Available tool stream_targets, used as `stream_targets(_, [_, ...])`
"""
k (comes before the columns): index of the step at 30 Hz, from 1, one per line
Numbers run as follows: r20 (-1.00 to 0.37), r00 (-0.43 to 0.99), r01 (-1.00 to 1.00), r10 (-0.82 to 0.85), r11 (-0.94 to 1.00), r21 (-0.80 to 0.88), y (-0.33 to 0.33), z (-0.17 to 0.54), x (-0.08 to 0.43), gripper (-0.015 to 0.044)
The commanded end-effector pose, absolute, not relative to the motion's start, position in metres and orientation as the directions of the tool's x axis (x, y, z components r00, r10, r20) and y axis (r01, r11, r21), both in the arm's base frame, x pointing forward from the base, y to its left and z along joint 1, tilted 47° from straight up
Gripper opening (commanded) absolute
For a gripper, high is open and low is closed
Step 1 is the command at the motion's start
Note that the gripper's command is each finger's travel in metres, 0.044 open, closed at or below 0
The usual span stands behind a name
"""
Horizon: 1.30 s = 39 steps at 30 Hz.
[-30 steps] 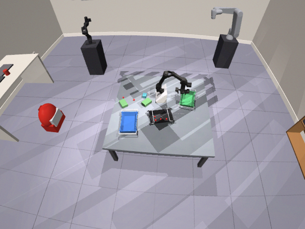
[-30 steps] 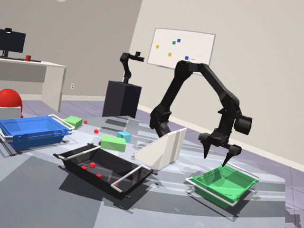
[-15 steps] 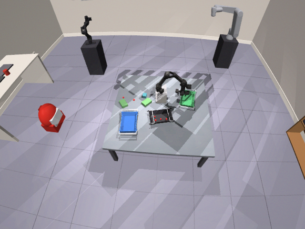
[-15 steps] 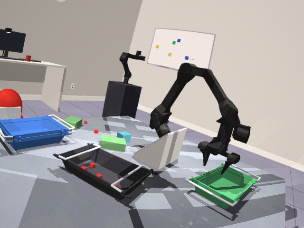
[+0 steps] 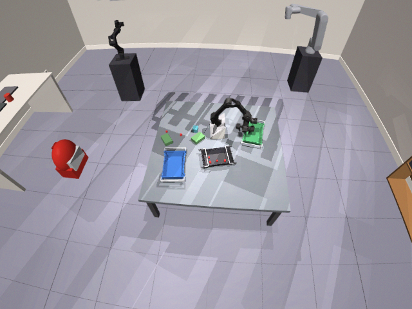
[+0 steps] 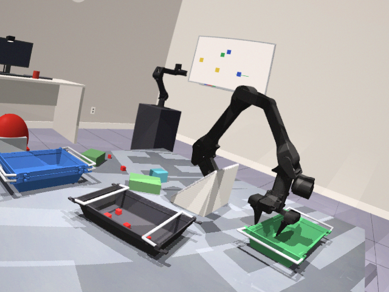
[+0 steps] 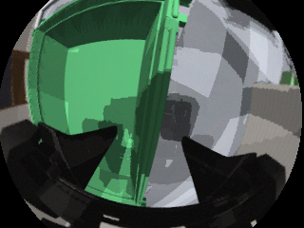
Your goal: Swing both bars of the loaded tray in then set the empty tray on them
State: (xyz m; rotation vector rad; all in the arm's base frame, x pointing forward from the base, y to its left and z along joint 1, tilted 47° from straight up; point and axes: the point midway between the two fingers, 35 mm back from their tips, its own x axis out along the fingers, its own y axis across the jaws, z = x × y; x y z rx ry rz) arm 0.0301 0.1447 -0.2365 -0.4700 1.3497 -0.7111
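The black tray (image 5: 217,154) (image 6: 113,227) holds several small red blocks (image 5: 217,161) (image 6: 118,211). Its left white bar (image 5: 205,156) (image 6: 103,196) and right white bar (image 5: 230,154) (image 6: 162,224) both lie across its top. The empty green tray (image 5: 256,136) (image 6: 264,249) (image 7: 104,71) stands upright on the table, its bars out over its ends. My gripper (image 6: 267,229) (image 7: 150,135) is open and points down at the green tray's long side nearest the arm base. One finger is over the tray's inside, the other outside that wall. Whether the tips are below the rim is unclear.
A blue tray (image 5: 174,165) (image 6: 47,184) stands left of the black tray. A white wedge (image 5: 217,132) (image 6: 207,201) stands by the arm's base. Behind the trays are green blocks (image 5: 197,137) (image 6: 144,184), a cyan block (image 5: 195,128) (image 6: 159,174) and loose red cubes (image 5: 180,134) (image 6: 123,168).
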Motion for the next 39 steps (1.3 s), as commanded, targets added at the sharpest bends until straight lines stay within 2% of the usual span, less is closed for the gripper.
stream_targets(1, [-0.709,0.068,0.186,-0.702,0.707,-0.683,0.1425,-0.2374,0.0309,0.0411])
stream_targets(13, [-0.709,0.068,0.186,-0.702,0.707,-0.683,0.1425,-0.2374,0.0309,0.0235])
stream_targets(39, [-0.709,0.068,0.186,-0.702,0.707,-0.683,0.1425,-0.2374,0.0309,0.0061])
